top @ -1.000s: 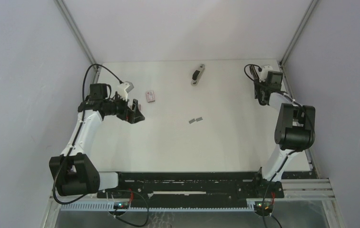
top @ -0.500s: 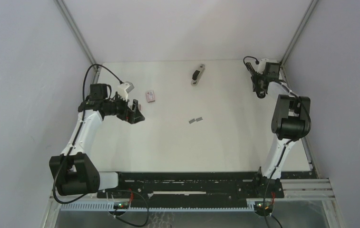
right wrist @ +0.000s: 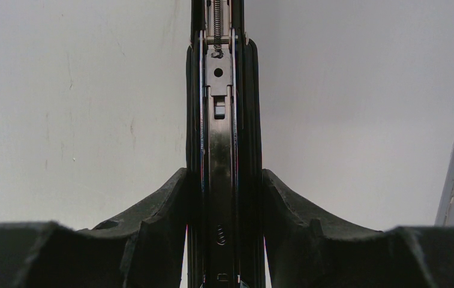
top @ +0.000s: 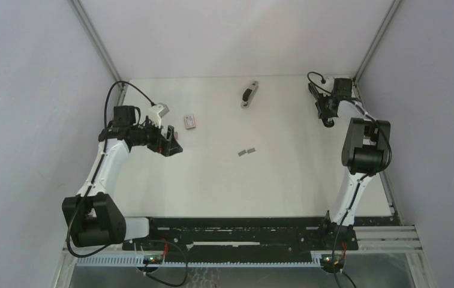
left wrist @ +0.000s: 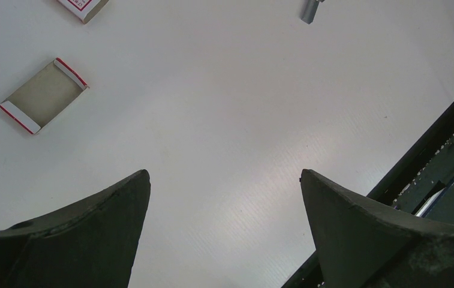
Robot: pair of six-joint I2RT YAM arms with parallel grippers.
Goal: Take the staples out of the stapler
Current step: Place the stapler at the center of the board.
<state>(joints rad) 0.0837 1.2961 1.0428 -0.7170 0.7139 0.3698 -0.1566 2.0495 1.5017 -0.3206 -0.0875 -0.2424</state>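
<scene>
Right gripper (right wrist: 224, 180) was clamped tight on the stapler (right wrist: 219, 90), out at two o'clock on the table (top: 284, 186), with the magazine channel facing the wrist camera. Left gripper (top: 171, 146) hung at nine o'clock, jaws wide apart, nothing between them. The staples (top: 246, 152) lay mid-table, at three o'clock from that left claw, well apart from both.
</scene>
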